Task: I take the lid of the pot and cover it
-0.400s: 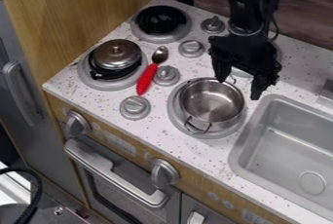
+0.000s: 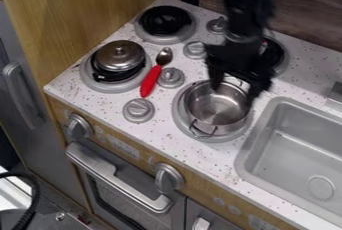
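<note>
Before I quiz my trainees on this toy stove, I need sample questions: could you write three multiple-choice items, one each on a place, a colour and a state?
1. Where is the lid?
A) In the sink
B) Over the burner nearest the wooden panel
C) On the oven handle

2. What colour is the handle of the spoon?
A) Blue
B) Green
C) Red

3. How is the pot?
A) Upright, uncovered
B) Upright, covered
C) Tipped over

1: B, the lid sits over that burner's grey ring.
2: C, the handle is plainly red.
3: A, its inside floor shows.
</note>
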You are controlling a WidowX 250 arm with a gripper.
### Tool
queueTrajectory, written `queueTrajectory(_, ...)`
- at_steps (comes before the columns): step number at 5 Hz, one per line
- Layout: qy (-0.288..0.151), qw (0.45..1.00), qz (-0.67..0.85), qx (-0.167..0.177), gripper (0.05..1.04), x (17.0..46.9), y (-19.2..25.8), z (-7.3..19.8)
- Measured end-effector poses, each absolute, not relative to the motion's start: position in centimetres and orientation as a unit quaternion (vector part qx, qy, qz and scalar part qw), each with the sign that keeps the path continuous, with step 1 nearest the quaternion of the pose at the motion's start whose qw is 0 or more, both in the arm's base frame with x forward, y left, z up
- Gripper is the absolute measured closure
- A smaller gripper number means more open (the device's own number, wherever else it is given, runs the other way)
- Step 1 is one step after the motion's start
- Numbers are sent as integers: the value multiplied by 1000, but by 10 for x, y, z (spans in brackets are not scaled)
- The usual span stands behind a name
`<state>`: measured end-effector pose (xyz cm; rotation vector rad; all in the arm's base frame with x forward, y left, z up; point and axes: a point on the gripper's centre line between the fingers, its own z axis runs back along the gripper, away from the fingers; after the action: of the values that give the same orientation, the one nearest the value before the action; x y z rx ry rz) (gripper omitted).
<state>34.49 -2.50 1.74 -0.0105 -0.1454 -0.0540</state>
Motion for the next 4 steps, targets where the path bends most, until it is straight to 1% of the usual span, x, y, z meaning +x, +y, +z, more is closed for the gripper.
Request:
queueTrajectory(1,-78,997,18,-5,85,353,12,25)
queueTrajectory(2,-74,996,55,2,85,360,50,24)
queueTrajectory(3,-78,993,87,21,85,374,91,25)
queueTrajectory(4,-76,990,113,43,85,381,126,23)
